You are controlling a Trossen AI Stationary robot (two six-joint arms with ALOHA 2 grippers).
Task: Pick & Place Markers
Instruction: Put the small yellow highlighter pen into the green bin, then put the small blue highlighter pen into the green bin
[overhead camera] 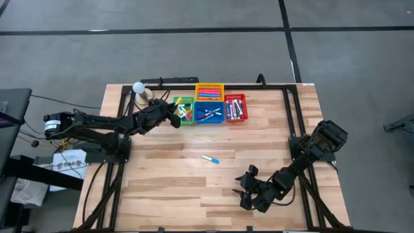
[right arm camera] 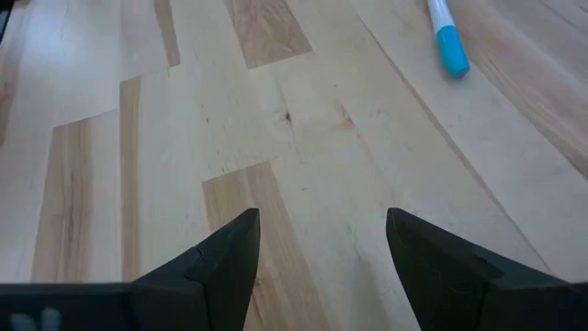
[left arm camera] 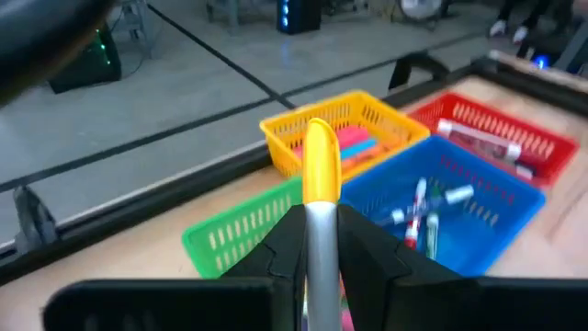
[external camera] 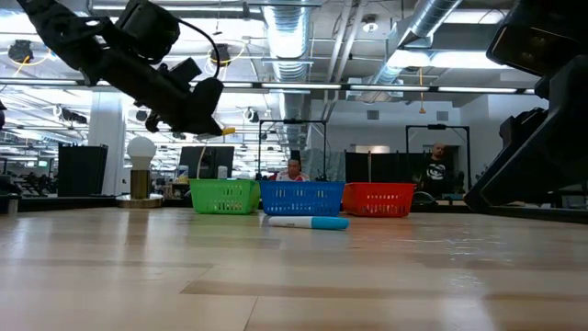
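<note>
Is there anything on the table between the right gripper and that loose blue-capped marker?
Nothing visible. The right gripper is open above bare wood, and the blue-capped marker lies alone ahead of it, with only the table between them.

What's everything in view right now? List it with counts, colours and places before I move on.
Baskets: four; green, blue, red in a row at the far edge, yellow behind the blue.
Markers: several in the baskets, count unclear; one with a blue cap loose mid-table; one with a yellow cap held.
White ball on a stand: one, left of the baskets.
Left gripper: over the green basket, shut on the yellow-capped marker.
Right gripper: open, near edge.
</note>
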